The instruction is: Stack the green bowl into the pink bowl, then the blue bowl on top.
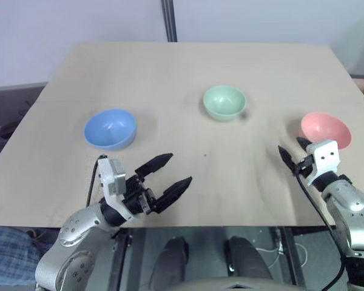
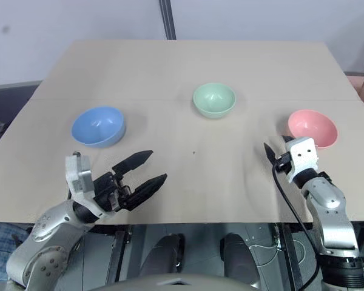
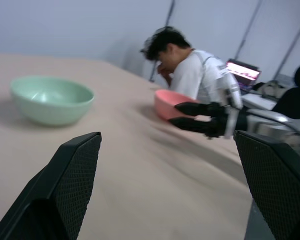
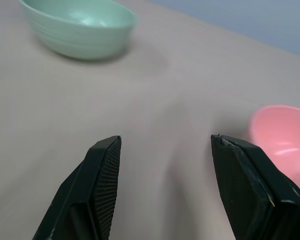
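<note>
The three bowls sit apart on the pale wooden bench (image 1: 188, 79), none stacked yet. Seen from the robot's head, the green bowl (image 1: 224, 102) lies toward twelve o'clock, the blue bowl (image 1: 110, 128) toward ten o'clock and the pink bowl (image 1: 326, 130) out at about two o'clock. All three are small, round, plain and smooth with a matte plastic look, so they are probably light and stiff (and likely to skid on the bench if nudged sideways). The thin rim looks like the best place to take hold, one finger inside the wall and one outside; the curved outer wall would likely slip from a pinch.

The left pincer (image 1: 167, 176) hangs spread wide and empty over the near edge, below the blue bowl. The right pincer (image 1: 293, 151) is also parted and grasps nothing, its black tips just beside the pink bowl's near side.

The bench top is flat and bare of anything else.
</note>
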Robot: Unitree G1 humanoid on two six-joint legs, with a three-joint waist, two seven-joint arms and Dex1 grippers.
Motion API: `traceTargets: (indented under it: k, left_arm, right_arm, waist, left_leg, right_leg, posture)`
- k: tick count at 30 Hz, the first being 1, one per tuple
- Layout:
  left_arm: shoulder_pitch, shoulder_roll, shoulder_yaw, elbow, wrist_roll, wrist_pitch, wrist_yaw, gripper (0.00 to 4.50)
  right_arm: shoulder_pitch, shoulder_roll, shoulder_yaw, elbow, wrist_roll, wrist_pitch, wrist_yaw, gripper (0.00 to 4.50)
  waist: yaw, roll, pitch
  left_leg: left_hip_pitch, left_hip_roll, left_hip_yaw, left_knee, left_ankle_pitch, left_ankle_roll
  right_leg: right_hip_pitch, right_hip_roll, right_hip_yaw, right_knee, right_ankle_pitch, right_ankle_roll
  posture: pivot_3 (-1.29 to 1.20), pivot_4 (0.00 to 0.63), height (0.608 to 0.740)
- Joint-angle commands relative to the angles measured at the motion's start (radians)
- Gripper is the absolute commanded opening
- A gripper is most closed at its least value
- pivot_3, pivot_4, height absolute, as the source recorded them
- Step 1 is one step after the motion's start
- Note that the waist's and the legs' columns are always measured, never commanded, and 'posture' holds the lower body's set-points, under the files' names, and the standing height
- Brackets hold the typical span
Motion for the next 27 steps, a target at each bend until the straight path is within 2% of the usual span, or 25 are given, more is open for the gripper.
traceTargets:
  k: [1, 13, 24, 27]
  left_arm:
    - [-0.023, 0.015, 0.010, -0.029, -0.032, -0.007, -0.020, 4.50]
    - [-0.077, 0.005, -0.016, -0.026, -0.026, 0.005, 0.010, 4.50]
    - [-0.078, -0.004, -0.031, -0.020, -0.009, -0.005, 0.022, 4.50]
    - [-0.079, -0.006, -0.033, -0.018, -0.007, -0.006, 0.025, 4.50]
  right_arm:
    - [-0.033, -0.026, -0.023, 0.012, -0.044, 0.015, -0.035, 2.99]
    - [-0.160, -0.053, -0.031, 0.075, -0.089, 0.025, -0.067, 2.99]
    - [-0.238, -0.172, 0.106, 0.043, -0.090, 0.492, 0.087, 2.99]
    - [-0.263, -0.198, 0.124, 0.035, -0.095, 0.542, 0.105, 2.99]
  waist:
    - [-0.001, 0.000, 0.000]
    - [-0.003, 0.000, 0.000]
    - [-0.004, 0.001, 0.000]
    - [-0.002, 0.000, 0.000]
  left_leg:
    - [0.000, 0.000, 0.000, 0.000, 0.000, 0.000]
    - [0.000, 0.000, 0.001, 0.000, 0.000, 0.000]
    - [0.000, 0.000, 0.000, 0.000, 0.000, 0.000]
    - [0.000, 0.000, 0.000, 0.000, 0.000, 0.000]
  right_leg:
    - [0.000, 0.000, 0.000, 0.000, 0.000, 0.000]
    - [0.000, 0.000, 0.001, 0.000, 0.000, 0.000]
    - [0.000, 0.000, 0.000, 0.000, 0.000, 0.000]
    - [0.000, 0.000, 0.001, 0.000, 0.000, 0.000]
  posture:
    - [0.00, 0.150, 0.740]
    - [0.00, 0.150, 0.740]
    - [0.00, 0.150, 0.740]
    - [0.00, 0.150, 0.740]
